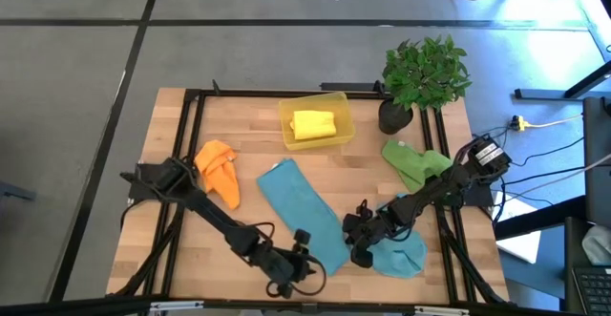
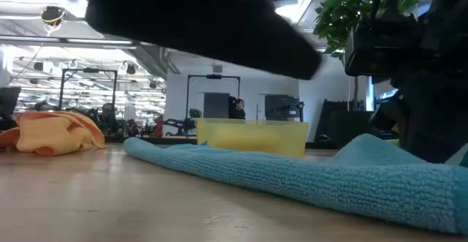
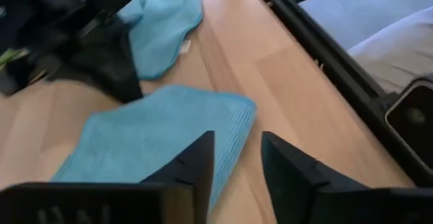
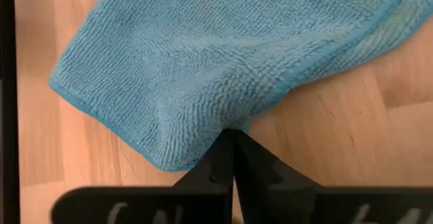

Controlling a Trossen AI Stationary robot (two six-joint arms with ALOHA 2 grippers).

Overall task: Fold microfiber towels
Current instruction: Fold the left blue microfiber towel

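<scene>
**Long teal towel mid-fold, both arms at the near edge**

The long teal towel point(image 1: 301, 211) lies diagonally across the middle of the bench point(image 1: 172, 144), running from near the yellow bin point(image 1: 317, 125) toward the near edge. The left end effector point(image 1: 298, 270) sits at its near end with its fingers point(image 3: 196, 166) spread apart and nothing between them; the towel's corner lies flat just ahead of them. The right end effector point(image 1: 361, 240) is pressed together, pinching a fold of teal towel point(image 4: 203, 68) at its edge, with the cloth draping away from the tips. Whether that fold belongs to the long towel or to the second teal towel point(image 1: 401, 254) just beside it, I cannot tell.

To do this step well, the pinched edge should probably be carried low and level, so the nap drags little and the corners meet squarely. The spread end effector would do best to take the near corner before any lift.

The left arm reaches from the left side diagonally to the near edge. The right arm stretches from the right side, low over the second teal towel.

Elsewhere, the orange towel point(image 1: 220, 168) lies crumpled at left, the green towel point(image 1: 415, 163) at right by the potted plant point(image 1: 425, 73), and the yellow towel point(image 1: 313, 123) sits folded in the bin.
</scene>
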